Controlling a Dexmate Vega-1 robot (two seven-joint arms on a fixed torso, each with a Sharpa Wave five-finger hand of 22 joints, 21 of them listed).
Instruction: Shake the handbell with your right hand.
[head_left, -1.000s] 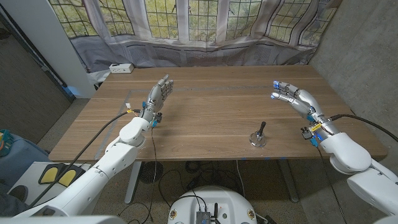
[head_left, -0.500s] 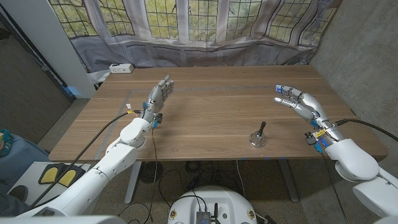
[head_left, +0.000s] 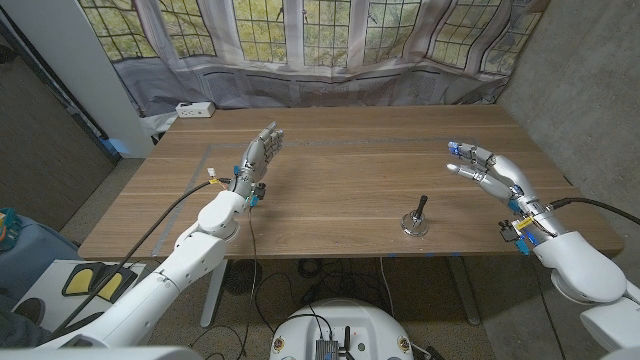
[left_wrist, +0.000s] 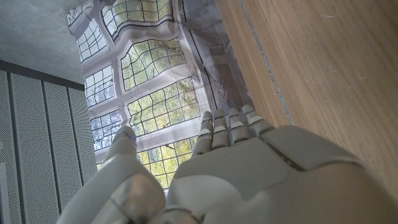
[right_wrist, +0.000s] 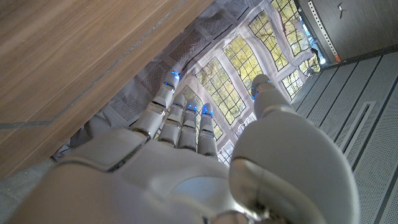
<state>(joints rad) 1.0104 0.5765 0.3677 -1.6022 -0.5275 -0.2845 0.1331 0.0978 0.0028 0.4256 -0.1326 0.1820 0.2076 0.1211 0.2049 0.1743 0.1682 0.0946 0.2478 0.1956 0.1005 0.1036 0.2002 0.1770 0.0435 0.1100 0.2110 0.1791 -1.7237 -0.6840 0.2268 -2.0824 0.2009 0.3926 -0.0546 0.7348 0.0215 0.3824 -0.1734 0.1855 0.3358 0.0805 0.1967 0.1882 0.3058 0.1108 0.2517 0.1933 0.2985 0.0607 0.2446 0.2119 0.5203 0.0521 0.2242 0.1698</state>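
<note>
The small metal handbell with a dark upright handle (head_left: 415, 219) is standing near the wooden table's (head_left: 340, 180) front edge. The right hand (head_left: 490, 168), open and empty, is hovering at its two o'clock, well apart. It should be approaching the handle from above, closing around it firmly. The left hand (head_left: 258, 157) is waiting open.

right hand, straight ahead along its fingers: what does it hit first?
Probably nothing on the table. The right hand points toward the table's far side and curtain; the handbell sits off that line, nearer the robot. Depth is uncertain.
</note>
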